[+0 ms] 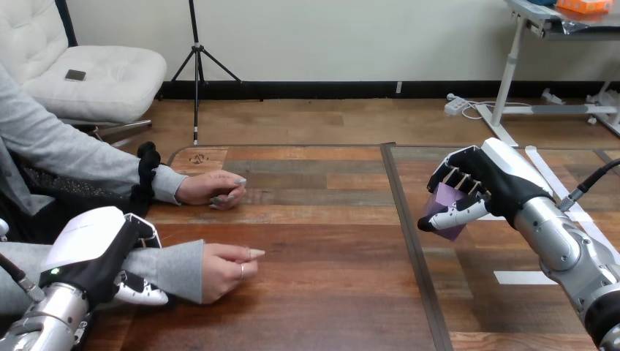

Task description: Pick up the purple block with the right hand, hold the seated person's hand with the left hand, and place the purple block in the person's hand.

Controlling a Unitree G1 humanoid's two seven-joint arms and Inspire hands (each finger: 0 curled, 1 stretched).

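Right hand (pixel 498 183) clasps purple block (pixel 445 202) (person's near hand (pixel 228 269) lies well left).

The wooden table (pixel 322 219), split by a dark seam (pixel 409 241) running down the frame's middle, carries the person's upper hand (pixel 212 189) at left centre, the person's lower hand (pixel 227 267) at lower left, and white tape strips (pixel 525 277) at the right.

Wooden table (pixel 322 219), dark seam (pixel 407 234) down its middle, white tape strips (pixel 524 277) at right.

Bright, even light, with soft shadows on the wooden table (pixel 322 219).
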